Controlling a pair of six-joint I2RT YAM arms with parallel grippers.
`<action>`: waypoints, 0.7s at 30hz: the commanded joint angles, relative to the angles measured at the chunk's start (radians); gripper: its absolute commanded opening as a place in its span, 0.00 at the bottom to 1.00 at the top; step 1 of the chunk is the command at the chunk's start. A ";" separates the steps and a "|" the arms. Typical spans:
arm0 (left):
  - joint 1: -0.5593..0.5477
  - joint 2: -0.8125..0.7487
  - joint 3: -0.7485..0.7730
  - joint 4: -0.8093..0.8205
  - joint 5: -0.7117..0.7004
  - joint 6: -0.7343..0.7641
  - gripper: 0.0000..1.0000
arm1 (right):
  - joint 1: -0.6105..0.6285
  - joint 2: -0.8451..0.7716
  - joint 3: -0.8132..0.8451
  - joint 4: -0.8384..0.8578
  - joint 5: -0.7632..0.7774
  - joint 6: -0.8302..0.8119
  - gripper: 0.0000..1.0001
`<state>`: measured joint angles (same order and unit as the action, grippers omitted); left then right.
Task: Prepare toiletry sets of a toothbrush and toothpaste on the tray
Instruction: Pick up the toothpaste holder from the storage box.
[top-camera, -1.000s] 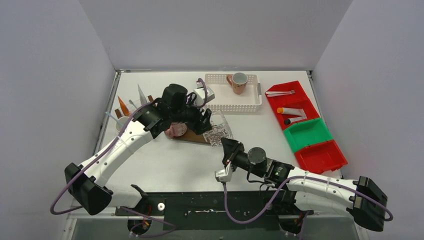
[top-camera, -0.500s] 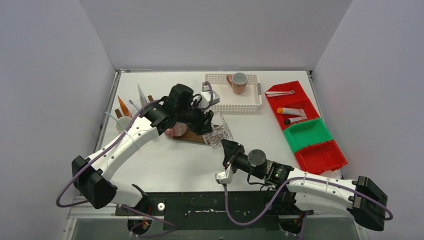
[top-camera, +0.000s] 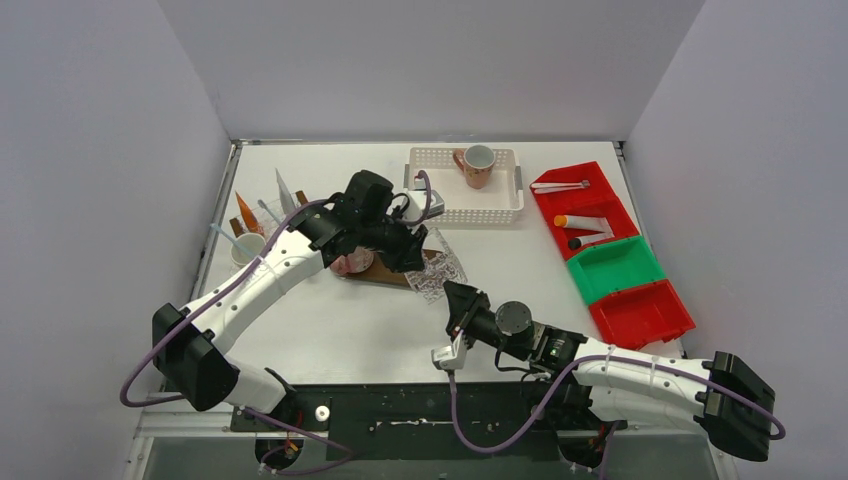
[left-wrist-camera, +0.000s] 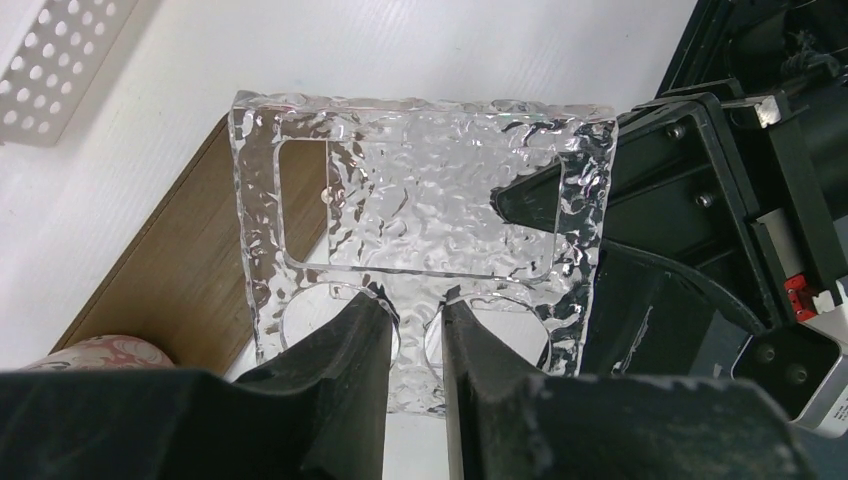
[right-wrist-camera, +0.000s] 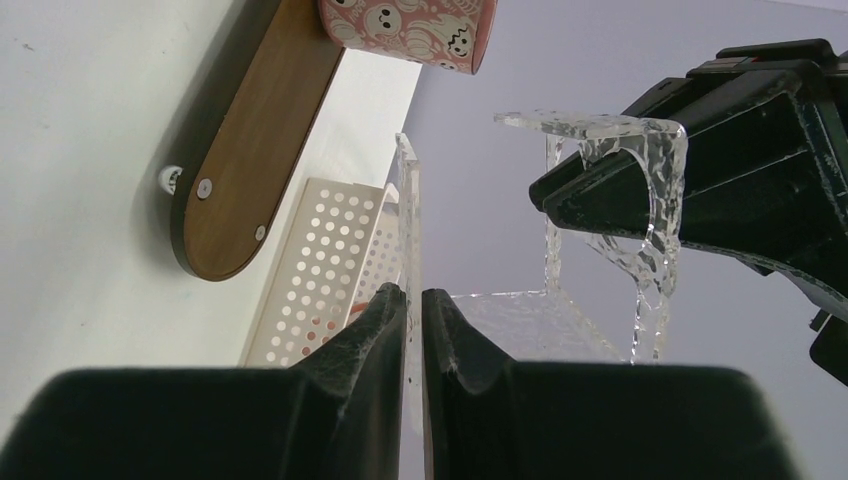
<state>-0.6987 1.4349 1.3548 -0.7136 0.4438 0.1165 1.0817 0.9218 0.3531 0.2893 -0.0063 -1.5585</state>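
1. The mug (right-wrist-camera: 410, 25) is pink with small white ghost faces.
2. It stands on a brown wooden tray (right-wrist-camera: 260, 150) with a rounded end, just left of the left gripper (left-wrist-camera: 415, 330) and beyond the right gripper (right-wrist-camera: 413, 300).
3. Between the two grippers is a clear, rippled holder (left-wrist-camera: 420, 200). Its top has a rectangular cut-out and two round holes, and one corner overlaps the tray's edge.
4. The left gripper's fingers (left-wrist-camera: 350, 345) stand narrowly apart, pinching the clear strip between the two round holes.
5. The right gripper's fingers (right-wrist-camera: 375, 325) are nearly pressed together, pinching the holder's thin bottom plate edge-on.
6. A white perforated basket (right-wrist-camera: 320, 270) lies beyond both grippers.
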 joint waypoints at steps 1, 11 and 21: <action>-0.002 0.003 0.043 -0.023 0.020 -0.011 0.00 | 0.012 -0.029 0.013 0.144 0.002 -0.016 0.07; 0.000 -0.032 0.046 0.007 -0.068 -0.048 0.00 | 0.012 -0.043 0.013 0.050 0.002 0.014 0.46; -0.002 -0.049 0.019 0.095 -0.279 -0.232 0.00 | 0.011 -0.124 0.048 -0.129 0.078 0.195 0.63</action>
<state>-0.6987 1.4342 1.3548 -0.7052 0.2684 -0.0032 1.0821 0.8379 0.3515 0.2260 0.0227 -1.4742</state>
